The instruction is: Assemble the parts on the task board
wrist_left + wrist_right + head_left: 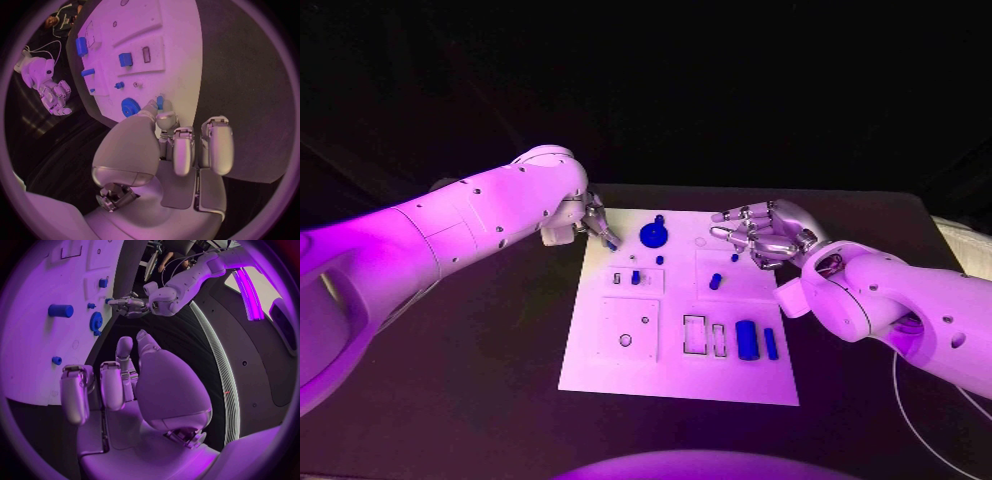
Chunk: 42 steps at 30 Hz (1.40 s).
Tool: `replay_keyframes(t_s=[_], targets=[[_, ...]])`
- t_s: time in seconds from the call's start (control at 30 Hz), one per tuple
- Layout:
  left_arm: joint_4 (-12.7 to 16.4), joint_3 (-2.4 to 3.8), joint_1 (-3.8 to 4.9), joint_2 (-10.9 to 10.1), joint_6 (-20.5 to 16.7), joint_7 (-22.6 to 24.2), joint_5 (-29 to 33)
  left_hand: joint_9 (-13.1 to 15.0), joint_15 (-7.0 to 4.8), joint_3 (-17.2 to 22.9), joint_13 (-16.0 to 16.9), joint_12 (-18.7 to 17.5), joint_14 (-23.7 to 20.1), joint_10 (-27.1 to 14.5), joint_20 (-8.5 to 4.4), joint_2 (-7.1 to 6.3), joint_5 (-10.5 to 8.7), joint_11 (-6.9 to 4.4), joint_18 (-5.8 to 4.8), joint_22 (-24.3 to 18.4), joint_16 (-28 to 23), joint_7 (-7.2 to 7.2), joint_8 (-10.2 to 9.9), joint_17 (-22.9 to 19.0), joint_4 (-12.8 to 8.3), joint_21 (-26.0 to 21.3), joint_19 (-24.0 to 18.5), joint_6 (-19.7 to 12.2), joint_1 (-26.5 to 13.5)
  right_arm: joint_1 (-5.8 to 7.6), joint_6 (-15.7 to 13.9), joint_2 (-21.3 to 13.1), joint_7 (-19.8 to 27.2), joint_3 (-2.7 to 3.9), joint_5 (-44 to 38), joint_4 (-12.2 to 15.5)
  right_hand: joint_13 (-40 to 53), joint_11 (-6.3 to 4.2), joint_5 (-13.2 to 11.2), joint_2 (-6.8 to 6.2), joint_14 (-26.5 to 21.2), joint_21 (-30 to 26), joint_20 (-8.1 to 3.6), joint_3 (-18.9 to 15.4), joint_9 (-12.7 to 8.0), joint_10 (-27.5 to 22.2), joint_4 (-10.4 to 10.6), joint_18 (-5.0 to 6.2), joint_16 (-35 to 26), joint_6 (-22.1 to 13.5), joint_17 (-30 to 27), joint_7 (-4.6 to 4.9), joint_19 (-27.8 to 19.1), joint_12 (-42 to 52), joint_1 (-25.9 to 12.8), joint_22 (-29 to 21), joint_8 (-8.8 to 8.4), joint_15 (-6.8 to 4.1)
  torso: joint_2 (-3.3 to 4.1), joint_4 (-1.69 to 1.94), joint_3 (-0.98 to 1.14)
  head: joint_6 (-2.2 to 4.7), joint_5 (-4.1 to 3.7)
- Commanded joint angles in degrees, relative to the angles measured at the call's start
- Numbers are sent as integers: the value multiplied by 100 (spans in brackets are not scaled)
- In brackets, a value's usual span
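The white task board [678,375] lies mid-table. My left hand [589,222] hovers over its far left corner and pinches a small blue peg [160,102] between thumb and fingertip. Beside that peg a blue gear [655,236] sits on the board, also seen as the gear [129,106] in the left wrist view. My right hand [762,232] hangs over the board's far right corner with fingers loosely bent and nothing in them. A small blue piece [715,281] stands near the middle. A blue cylinder [747,338] and a blue bar [770,343] lie at the near right.
Rectangular cut-outs [694,334] and a square recess [630,325] mark the board's near half. A small blue block [636,277] stands left of centre. Black table [473,360] surrounds the board on all sides.
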Motion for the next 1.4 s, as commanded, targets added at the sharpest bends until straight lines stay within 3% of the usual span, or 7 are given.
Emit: replay_keyframes(t_s=[0.03, 0.13, 0.27, 0.5, 0.83, 1.07, 1.4], targets=[[4, -6, -10, 5, 16, 40, 79, 71, 28, 1251, -42, -42, 603, -1, 17, -357, 87, 19, 80, 766, 18, 27, 56, 1507, -611, -30, 248, -50, -169, -5, 96, 2, 48, 0, -25, 14, 9, -11, -6, 6, 249, -34, -34, -26, 0, 7, 2, 74, -30, -20, 5, -2, 20, 6, -46, 491, -8, -53, 0, -3, 0, -8, 6], [3, -6, -10, 1, 10, 59, 122, 135, 48, 1891, -78, -53, 603, 11, 27, -601, 149, 37, 83, 766, 18, 58, 105, 1507, -710, -43, 245, -73, -434, -5, 99, 1, 47, 0, -25, 14, 9, -11, -6, 6, 249, -34, -34, -26, 0, 7, 2, 74, -30, -20, 5, -2, 20, 6, -46, 491, -8, -53, -2, -3, 0, -13, 6], [22, -6, -10, -23, -64, 130, 207, 193, 61, 2288, -88, -45, 603, 28, 36, -736, 236, 39, 83, 768, 18, 61, 150, 1507, -841, -51, 245, -85, -617, -5, 109, 0, 42, 0, -25, 15, 9, -11, -6, 6, 249, -34, -34, -26, 0, 7, 2, 74, -30, -20, 5, -2, 20, 6, -46, 491, -8, -53, -4, 2, 1, -7, 13], [339, -1, -8, -270, -444, 357, 555, 285, 51, 2680, -23, 34, 603, 117, 32, -923, 813, 28, 73, 810, 18, 49, 249, 1507, -1056, -19, 264, -19, -878, -5, 122, -9, 33, 0, -25, 12, 9, -11, -6, 6, 249, -34, -34, -26, 0, 7, 2, 74, -30, -20, 5, -2, 20, 6, -46, 491, -8, -53, -13, 15, 3, -4, 10], [1386, -6, -11, -940, -884, 565, 693, 301, 35, 2843, 56, 107, 603, 212, 15, -1026, 1113, 4, 59, 865, 18, 26, 266, 1507, -1218, 31, 289, 71, -1052, -6, 141, -20, 26, 0, -26, 1, 9, -11, -6, 6, 249, -34, -34, -26, 0, 7, 2, 74, -30, -20, 5, -2, 20, 6, -46, 491, -8, -53, -39, 50, 6, -25, -16], [1992, -76, -108, -1277, -1147, 694, 382, 283, 26, 2897, 114, 156, 603, 277, 2, -1070, 1282, -9, 47, 908, 18, 11, 256, 1507, -1290, 73, 309, 142, -1140, -9, 146, -30, 24, -1, -26, 4, 9, -11, -6, 6, 249, -34, -34, -26, 0, 7, 2, 74, -30, -20, 5, -2, 20, 6, -46, 491, -8, -53, -42, 52, 11, -26, 14], [2345, -128, -289, -1442, -1230, 707, 19, 274, 22, 2913, 139, 176, 603, 306, -3, -1080, 1355, -14, 47, 910, 18, 6, 252, 1507, -1310, 73, 310, 171, -1181, -14, 155, -32, 29, -1, -23, 0, 9, -11, -6, 6, 249, -34, -34, -26, 0, 7, 2, 74, -30, -20, 5, -2, 20, 6, -46, 491, -8, -53, -37, 43, 3, -37, 13]])
